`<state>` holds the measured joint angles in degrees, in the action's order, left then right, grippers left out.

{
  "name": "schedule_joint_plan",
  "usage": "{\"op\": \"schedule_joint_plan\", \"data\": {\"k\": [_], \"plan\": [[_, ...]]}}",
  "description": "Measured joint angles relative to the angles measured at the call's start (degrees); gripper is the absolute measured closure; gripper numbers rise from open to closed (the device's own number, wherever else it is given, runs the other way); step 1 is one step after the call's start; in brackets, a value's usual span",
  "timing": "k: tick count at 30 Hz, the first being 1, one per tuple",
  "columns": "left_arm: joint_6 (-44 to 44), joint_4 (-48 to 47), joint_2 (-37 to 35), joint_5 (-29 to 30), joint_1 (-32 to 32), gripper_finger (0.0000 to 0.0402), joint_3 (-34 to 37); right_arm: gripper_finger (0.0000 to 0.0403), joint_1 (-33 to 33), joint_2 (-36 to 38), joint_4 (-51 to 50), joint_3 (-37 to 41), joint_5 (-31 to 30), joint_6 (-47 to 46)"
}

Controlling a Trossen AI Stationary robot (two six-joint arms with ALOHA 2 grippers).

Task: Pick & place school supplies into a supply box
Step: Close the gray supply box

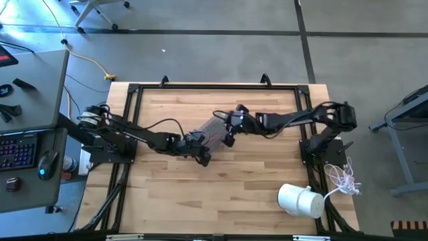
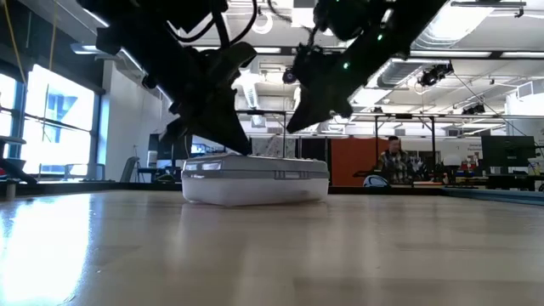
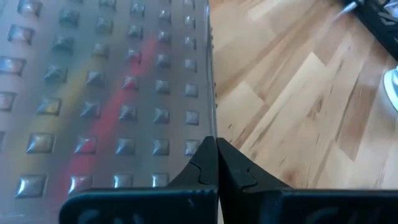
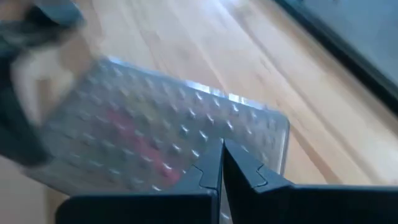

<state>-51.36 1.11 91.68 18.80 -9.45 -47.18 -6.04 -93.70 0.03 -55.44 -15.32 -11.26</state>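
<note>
The supply box (image 1: 212,128) lies flat and closed on the wooden table's middle, and also shows in the low view (image 2: 255,180). Red and yellow supplies (image 3: 118,99) show blurred through its studded translucent lid; the other supplies are hidden. My left gripper (image 1: 202,157) is shut, its tips at the lid by the box's near end (image 3: 216,146). My right gripper (image 1: 229,138) is shut and hangs a little above the lid (image 4: 186,124) at the box's right side, with a gap under it in the low view (image 2: 295,127). My left gripper's shut fingertips (image 2: 245,150) come down on the lid's top near its edge (image 3: 202,127), slanting down from the table's left. The box lies flat on the table. Whether the tips press or only touch it, I cannot tell.
A white cylinder (image 1: 299,199) lies at the table's near right, with a white cord (image 1: 344,177) beside it. A desk with a keyboard (image 1: 17,150) stands left of the table. A person (image 2: 393,157) sits far off in the room behind.
</note>
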Motion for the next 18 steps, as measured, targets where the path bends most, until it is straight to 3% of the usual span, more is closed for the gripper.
{"op": "schedule_joint_plan", "data": {"k": [10,18], "plan": [[0.26,-0.92,0.17,-0.37,0.02,0.038,-0.07,0.0403,-3.11,-8.67,3.3,-0.03,-0.89,-0.71],[0.3,-1.02,0.17,-0.18,0.02,0.0377,-0.07,0.0403,-2.93,-10.57,4.74,-0.21,-1.53,-1.92]]}}
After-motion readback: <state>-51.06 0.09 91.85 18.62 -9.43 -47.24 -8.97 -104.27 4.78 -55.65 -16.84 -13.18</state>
